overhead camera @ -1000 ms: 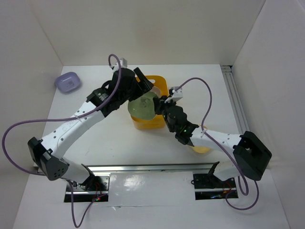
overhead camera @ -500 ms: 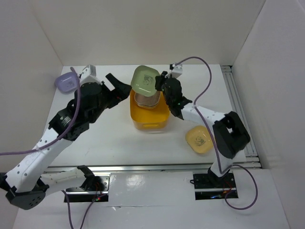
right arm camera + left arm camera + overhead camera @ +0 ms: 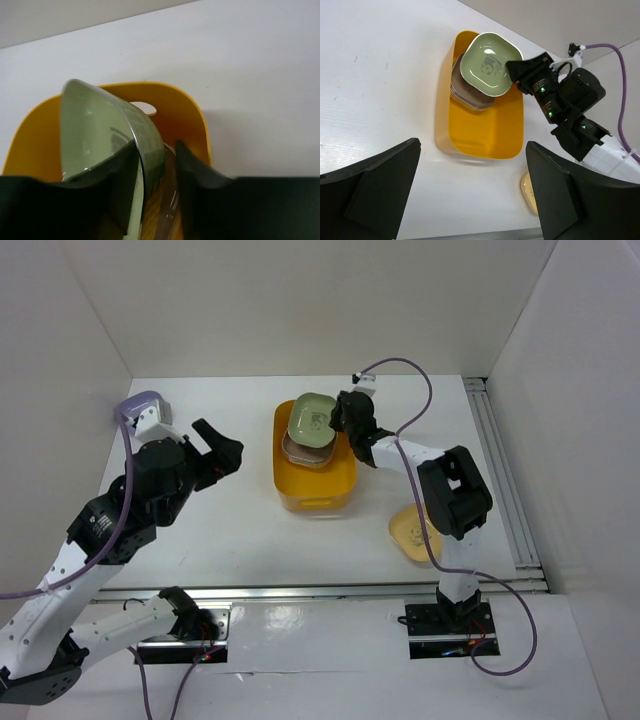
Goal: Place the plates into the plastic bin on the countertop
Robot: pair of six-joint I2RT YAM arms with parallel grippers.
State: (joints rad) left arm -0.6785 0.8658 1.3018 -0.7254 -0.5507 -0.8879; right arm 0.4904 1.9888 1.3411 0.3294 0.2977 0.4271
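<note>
Right tool (image 3: 338, 420) opening, releasing rim of green plate (image 3: 312, 418) over other plates (image 3: 300, 452) in bin (image 3: 318, 495). Left tool (image 3: 218, 448) spread wide, empty. Green plate looks stiff, slippery, breakable; grip rim.

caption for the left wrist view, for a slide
Right gripper releases the green rounded-square dish over stacked dishes in the rectangular yellow-orange plastic bin

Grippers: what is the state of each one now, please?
Left gripper: open, holding nothing.
Right gripper: opening, letting go of the rim of the green plate, over the plastic bin.
</note>
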